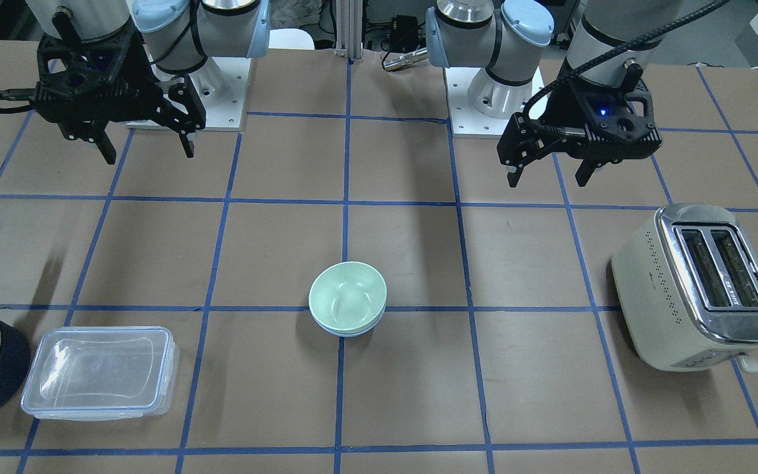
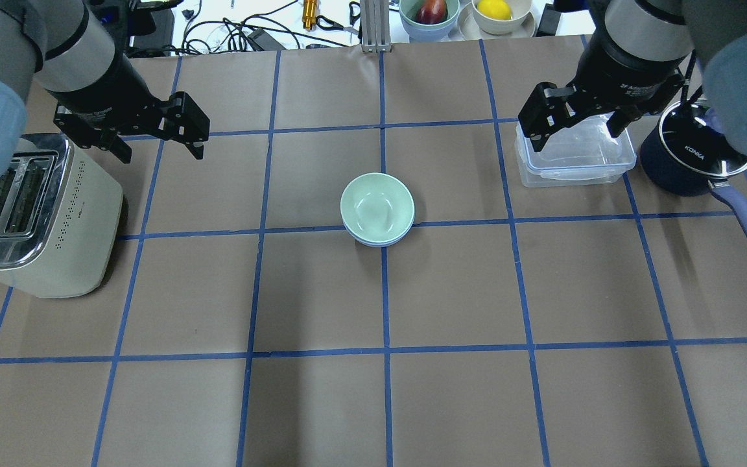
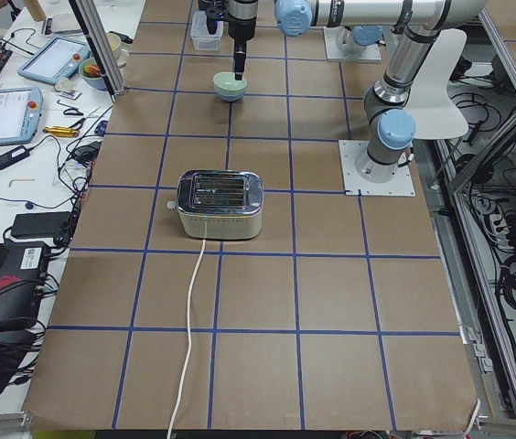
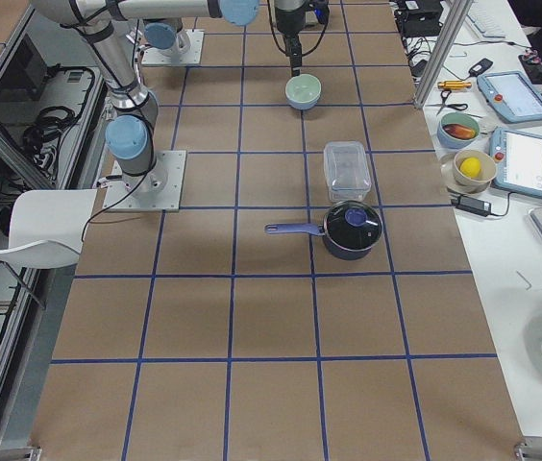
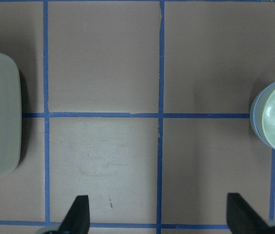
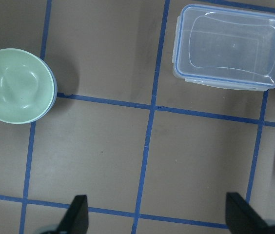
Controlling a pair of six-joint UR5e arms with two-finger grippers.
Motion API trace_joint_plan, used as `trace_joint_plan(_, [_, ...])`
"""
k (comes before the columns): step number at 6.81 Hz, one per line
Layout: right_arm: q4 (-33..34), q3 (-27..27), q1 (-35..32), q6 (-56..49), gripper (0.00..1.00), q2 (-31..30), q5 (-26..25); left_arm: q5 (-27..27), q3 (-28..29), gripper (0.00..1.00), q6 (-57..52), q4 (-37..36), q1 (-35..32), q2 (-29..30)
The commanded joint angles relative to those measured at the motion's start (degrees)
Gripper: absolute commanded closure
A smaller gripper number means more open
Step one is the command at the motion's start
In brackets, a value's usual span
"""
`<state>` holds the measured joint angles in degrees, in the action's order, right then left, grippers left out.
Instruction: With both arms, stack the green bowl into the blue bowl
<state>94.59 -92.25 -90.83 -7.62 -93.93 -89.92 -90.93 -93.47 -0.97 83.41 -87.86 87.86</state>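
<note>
Brown-papered table [image 2: 321, 292] with a blue tape grid. At the centre of the overhead view, the green bowl [image 2: 377, 206] sits nested in the blue bowl [image 2: 373, 242], of which only the rim shows. Left gripper [image 2: 161, 152], upper left, is raised, fingers spread, empty, near a toaster [image 2: 36, 214]. Right gripper [image 2: 571, 130], upper right, is likewise spread and empty, near a clear container [image 2: 574, 159] and a saucepan [image 2: 691, 155].
</note>
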Motion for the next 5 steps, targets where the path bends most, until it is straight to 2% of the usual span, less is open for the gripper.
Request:
trace_joint_plan(1, [0.0,0.1,0.0,0.2,0.00,0.1,0.0,0.1,0.0,0.00,0.0,0.0,0.0,0.0])
trace_joint_plan(5, [-0.2,0.3,0.0,1.0,0.00,0.3,-0.1,0.1,-0.1,0.00,0.1,0.0,-0.1,0.0])
